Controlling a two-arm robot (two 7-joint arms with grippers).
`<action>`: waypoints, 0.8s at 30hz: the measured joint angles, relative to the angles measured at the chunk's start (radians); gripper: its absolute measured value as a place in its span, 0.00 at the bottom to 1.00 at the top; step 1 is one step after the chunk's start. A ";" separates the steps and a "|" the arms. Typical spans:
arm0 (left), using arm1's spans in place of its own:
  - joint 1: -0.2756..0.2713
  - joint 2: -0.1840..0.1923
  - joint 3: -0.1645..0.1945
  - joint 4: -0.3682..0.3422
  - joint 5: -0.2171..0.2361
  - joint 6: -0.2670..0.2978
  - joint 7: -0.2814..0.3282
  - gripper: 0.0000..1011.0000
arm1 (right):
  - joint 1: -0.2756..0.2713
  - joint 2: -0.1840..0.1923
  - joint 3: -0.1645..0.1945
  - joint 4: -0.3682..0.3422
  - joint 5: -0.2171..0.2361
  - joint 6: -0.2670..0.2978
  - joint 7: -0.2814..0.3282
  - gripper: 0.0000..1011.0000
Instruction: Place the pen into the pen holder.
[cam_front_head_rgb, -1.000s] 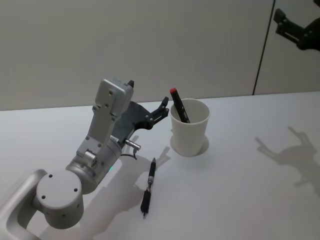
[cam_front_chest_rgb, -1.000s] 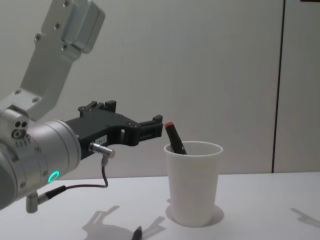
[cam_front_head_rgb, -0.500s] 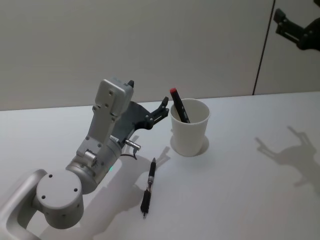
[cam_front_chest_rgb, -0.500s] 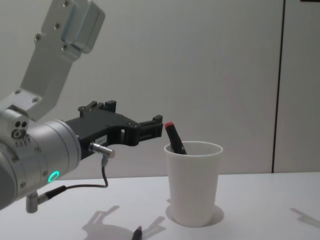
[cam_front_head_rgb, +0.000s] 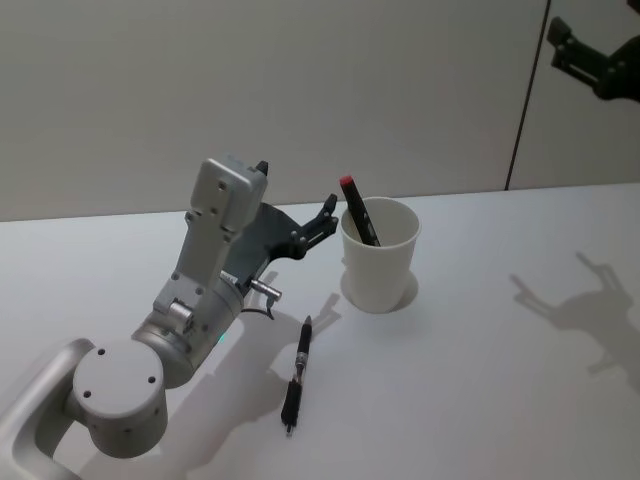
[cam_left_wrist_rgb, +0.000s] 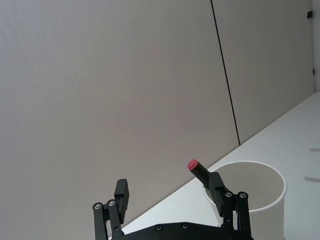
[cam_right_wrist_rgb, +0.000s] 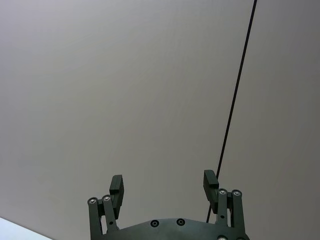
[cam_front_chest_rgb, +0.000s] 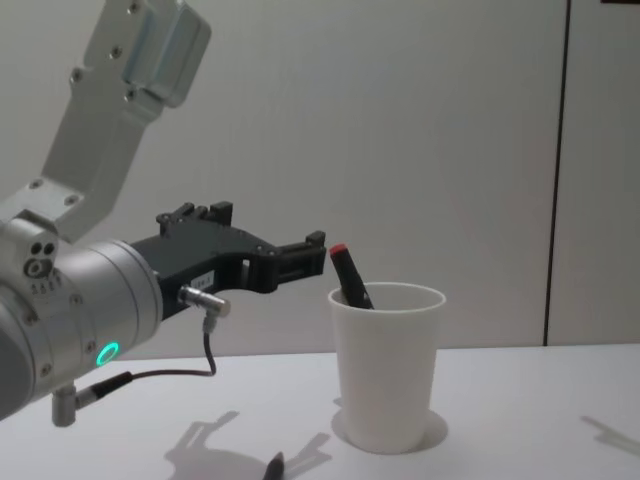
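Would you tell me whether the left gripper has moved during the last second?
No. The left gripper sits open at the same spot left of the pen holder, as before.

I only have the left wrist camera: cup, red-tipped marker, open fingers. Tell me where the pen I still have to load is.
Observer: A black pen lies flat on the table, nearer the robot than the cup and to its left.
Operator: Give me my gripper's height.
Observer: The left gripper hangs slightly above cup-rim level, well above the pen.
Operator: Report the other arm.
Observer: The right gripper is raised high on the right, open, holding nothing.
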 joint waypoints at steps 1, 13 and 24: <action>0.000 0.000 0.000 -0.001 0.000 0.004 0.000 0.99 | 0.000 0.000 0.000 0.000 0.000 0.000 0.000 0.99; 0.015 -0.013 0.008 -0.020 -0.012 0.054 0.026 0.99 | 0.000 0.000 0.000 0.000 0.000 0.000 0.000 0.99; 0.076 0.006 0.019 -0.097 -0.068 0.143 0.069 0.99 | 0.000 0.000 0.000 0.000 0.000 0.000 0.000 0.99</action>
